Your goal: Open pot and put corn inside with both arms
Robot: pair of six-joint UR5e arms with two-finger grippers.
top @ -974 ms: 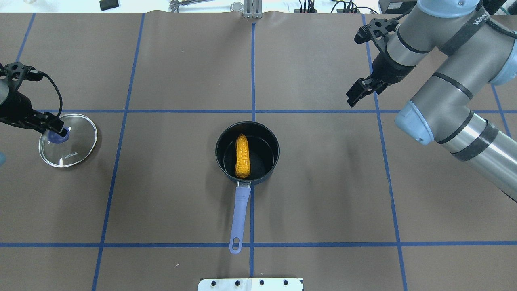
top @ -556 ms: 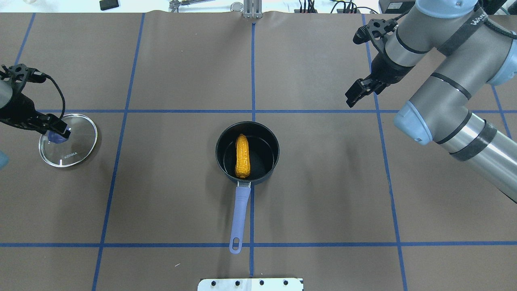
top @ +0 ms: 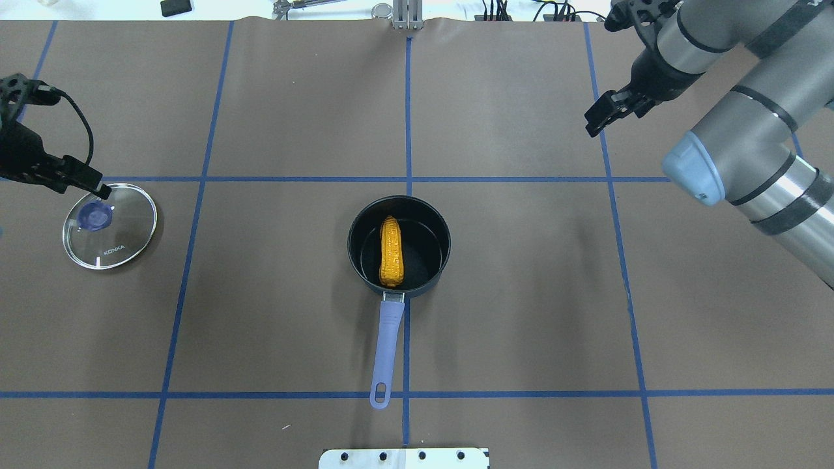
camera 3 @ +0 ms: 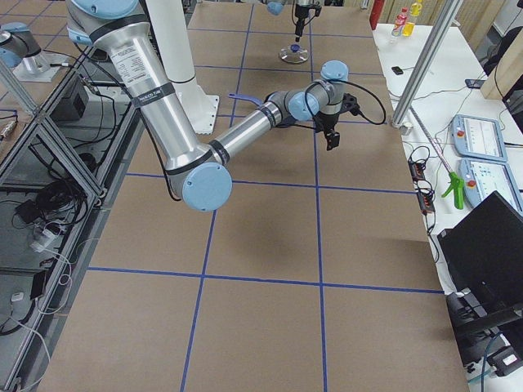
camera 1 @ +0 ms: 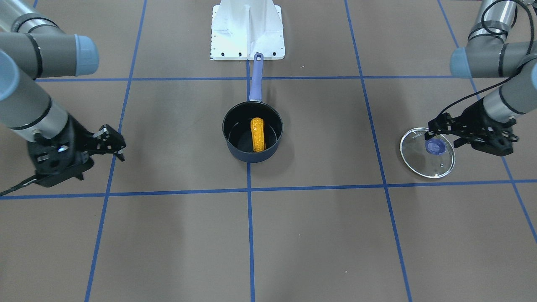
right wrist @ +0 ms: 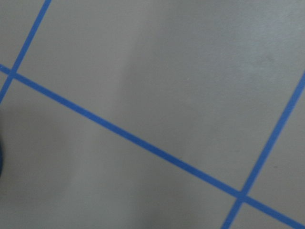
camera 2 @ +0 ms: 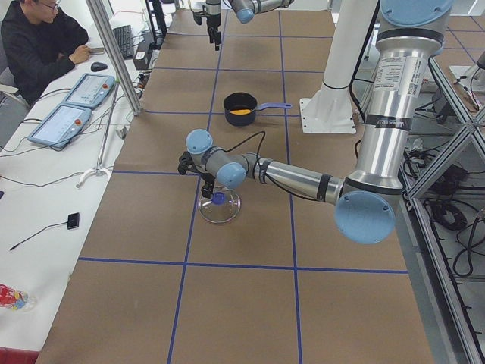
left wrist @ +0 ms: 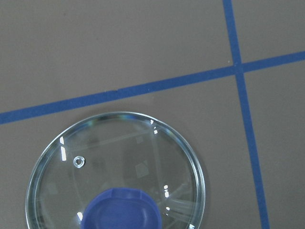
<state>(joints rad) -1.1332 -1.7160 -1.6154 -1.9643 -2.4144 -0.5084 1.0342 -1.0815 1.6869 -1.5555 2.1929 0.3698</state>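
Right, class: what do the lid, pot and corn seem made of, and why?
Lid: clear glass, probably; the table shows through and it glints. Pot: likely coated metal, dark with a slight sheen. Corn: seemingly moulded plastic, uniform orange-yellow bumps.

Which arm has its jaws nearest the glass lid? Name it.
The left arm: its jaws hang right at the lid, while the right arm is far off across the table, beyond the pot.

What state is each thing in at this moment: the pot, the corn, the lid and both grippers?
pot: upright, uncovered, corn inside.
corn: lying inside the pot.
glass lid: flat on the table, knob up, not gripped.
left gripper: open, beside the lid, holding nothing.
right gripper: empty, far from the pot; open.
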